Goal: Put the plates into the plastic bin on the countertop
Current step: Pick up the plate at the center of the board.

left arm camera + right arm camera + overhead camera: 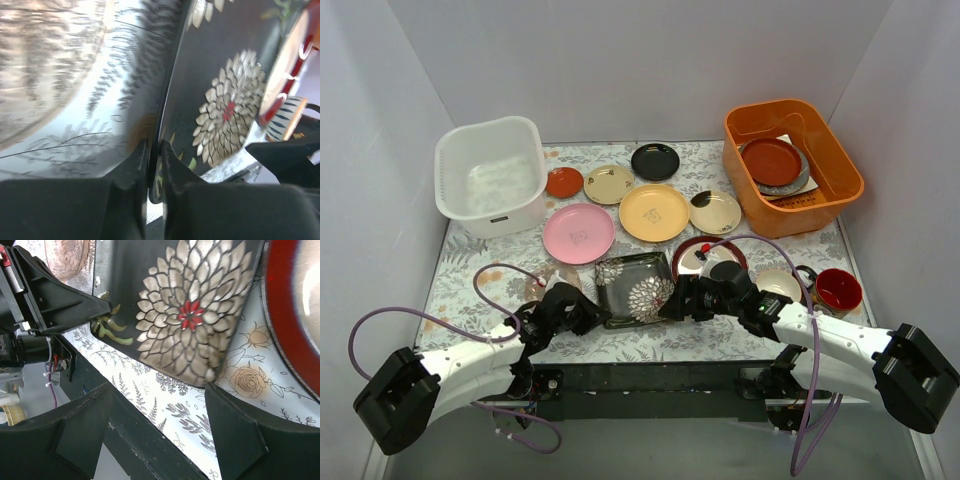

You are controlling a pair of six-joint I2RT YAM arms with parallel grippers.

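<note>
square plate (635, 288) | on the countertop (470, 270), its rim nipped between my left gripper's (154, 155) narrowed fingers | I judge it stiff, glazed, slippery, breakable: hold deep on the rim | my right gripper (159, 390) gapes wide astride its corner

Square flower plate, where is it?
Top view: the square floral plate sits centre-front on the countertop, left of the red-rimmed plate, near the pink plate.

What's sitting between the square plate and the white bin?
Only flat plates: the pink plate lies on the way to the bin, a small red plate beside it. The square plate, pinched by the left gripper, should clear both if lifted.
</note>
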